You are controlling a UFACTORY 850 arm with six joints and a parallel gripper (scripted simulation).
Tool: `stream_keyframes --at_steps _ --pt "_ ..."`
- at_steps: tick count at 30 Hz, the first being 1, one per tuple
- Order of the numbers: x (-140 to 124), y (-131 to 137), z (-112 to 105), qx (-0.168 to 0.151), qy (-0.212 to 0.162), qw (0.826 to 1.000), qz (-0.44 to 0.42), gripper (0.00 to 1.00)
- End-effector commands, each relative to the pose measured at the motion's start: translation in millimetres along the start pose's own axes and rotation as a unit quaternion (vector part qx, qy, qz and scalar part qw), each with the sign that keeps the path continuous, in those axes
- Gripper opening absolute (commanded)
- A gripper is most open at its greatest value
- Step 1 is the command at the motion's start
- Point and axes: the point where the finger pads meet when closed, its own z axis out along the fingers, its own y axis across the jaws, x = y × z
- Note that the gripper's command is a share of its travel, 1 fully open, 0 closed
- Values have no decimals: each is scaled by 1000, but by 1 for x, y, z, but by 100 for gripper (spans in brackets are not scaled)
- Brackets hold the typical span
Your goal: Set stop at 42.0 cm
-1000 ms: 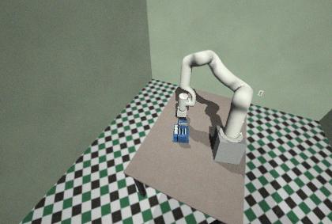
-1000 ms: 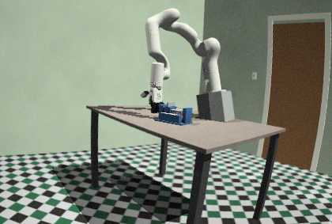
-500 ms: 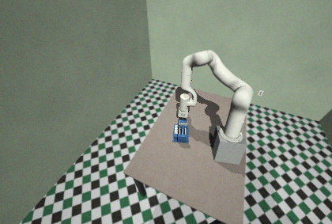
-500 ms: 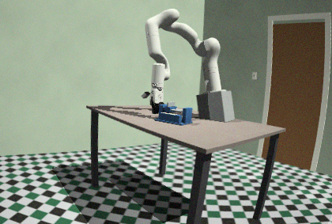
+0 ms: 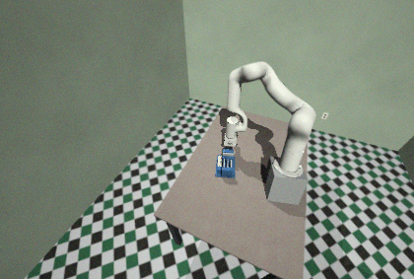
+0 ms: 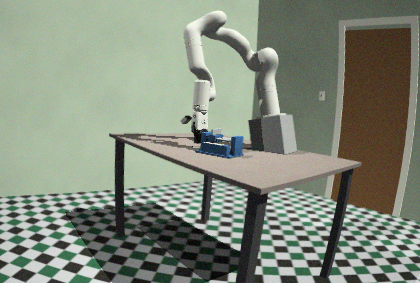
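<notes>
A small blue stop fixture [image 5: 225,166] with pale rails lies on the brown table, also seen in the exterior view [image 6: 220,146]. Its handwheel sits at the end nearest the arm's wrist and is mostly hidden by the fingers. My gripper [image 5: 228,149] points straight down at that end and is shut on the handwheel; it also shows in the exterior view [image 6: 199,132]. The scale reading is too small to tell.
The arm's grey base block [image 5: 287,184] stands on the table to the right of the fixture, also in the exterior view [image 6: 273,134]. A brown door [image 6: 377,112] is in the right wall. The table edges are close to the fixture on the left side.
</notes>
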Motion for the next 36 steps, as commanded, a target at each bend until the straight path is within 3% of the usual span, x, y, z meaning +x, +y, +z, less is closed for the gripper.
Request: stream_keyframes --at_steps 1,36 --pt "0 6 -4 1 0 1000 0 6" --pt "0 16 -33 1 0 1000 0 6"
